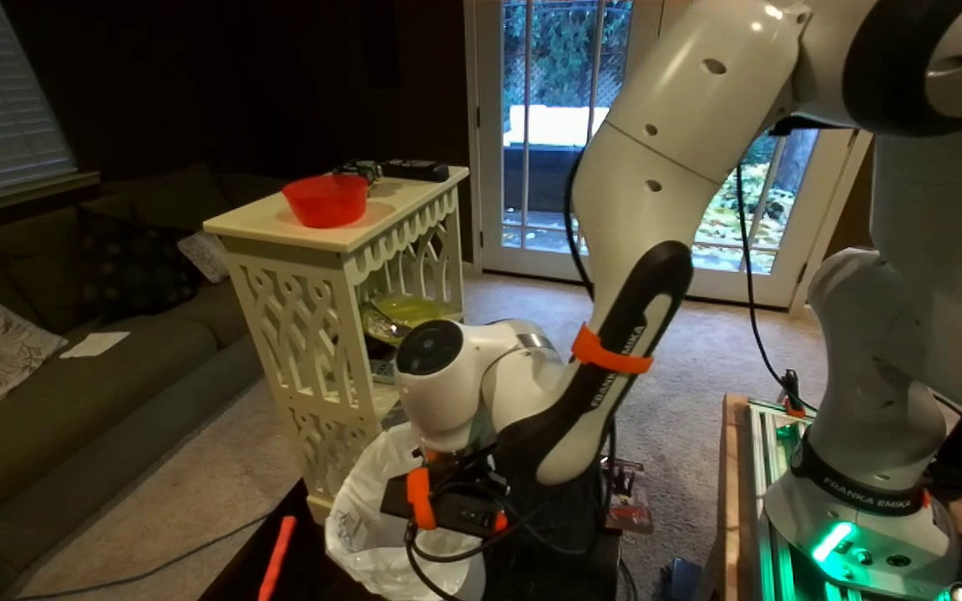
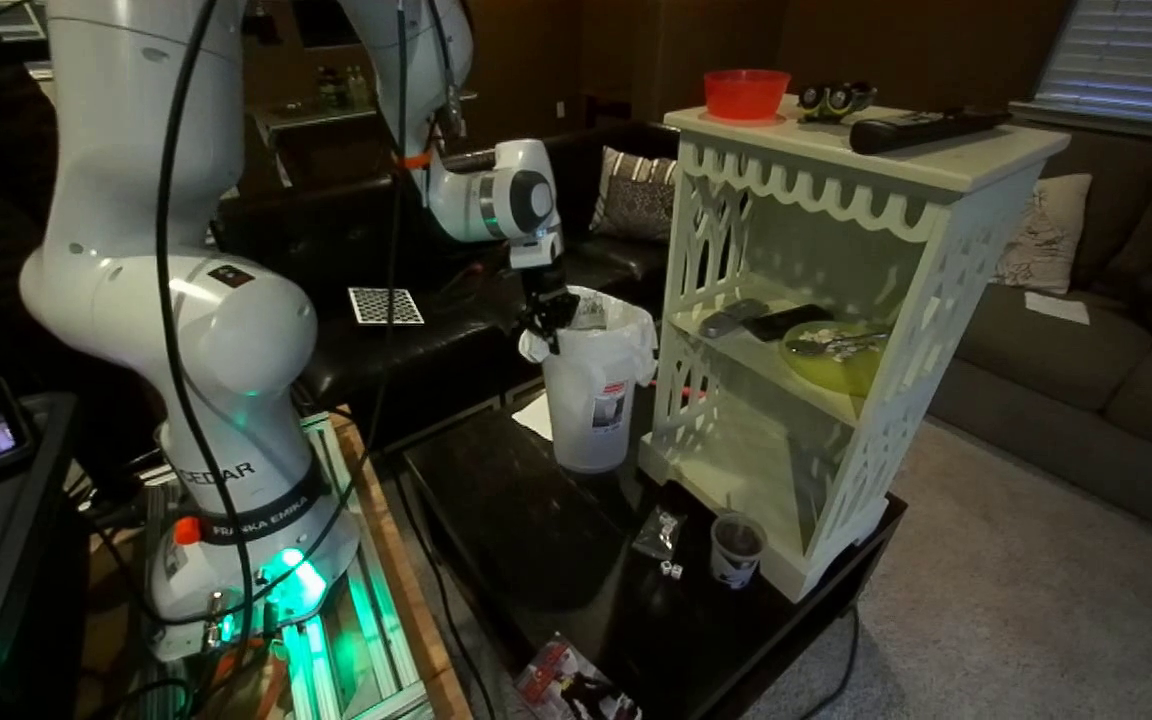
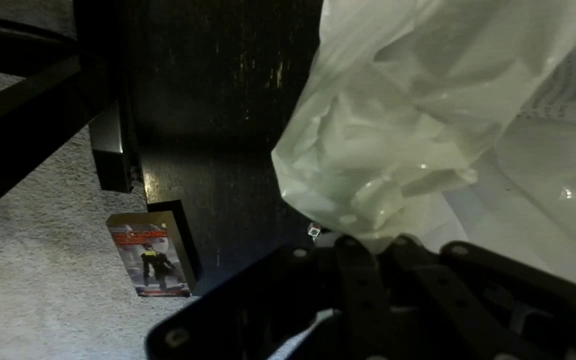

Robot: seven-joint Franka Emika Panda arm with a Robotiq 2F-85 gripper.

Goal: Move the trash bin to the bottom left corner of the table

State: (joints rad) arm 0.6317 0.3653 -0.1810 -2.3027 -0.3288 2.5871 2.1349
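Note:
The trash bin (image 2: 588, 415) is white, lined with a crinkled white bag. It stands upright at the far part of the dark table (image 2: 526, 540), beside the lattice side table. Its bagged rim also shows in an exterior view (image 1: 356, 534), partly behind the wrist, and fills the right of the wrist view (image 3: 368, 150). My gripper (image 2: 548, 335) is at the bin's rim on the side toward the robot base. In the wrist view its fingers (image 3: 377, 245) are close together with bagged rim between them. The bin's base touches the table.
The cream lattice side table (image 2: 796, 250) stands on the dark table beside the bin, with a red bowl (image 2: 746, 95) on top. A cup (image 2: 736, 550), a small bag (image 2: 658, 533) and dice (image 2: 671, 569) lie nearby. A picture box (image 2: 576, 685) is at the near edge.

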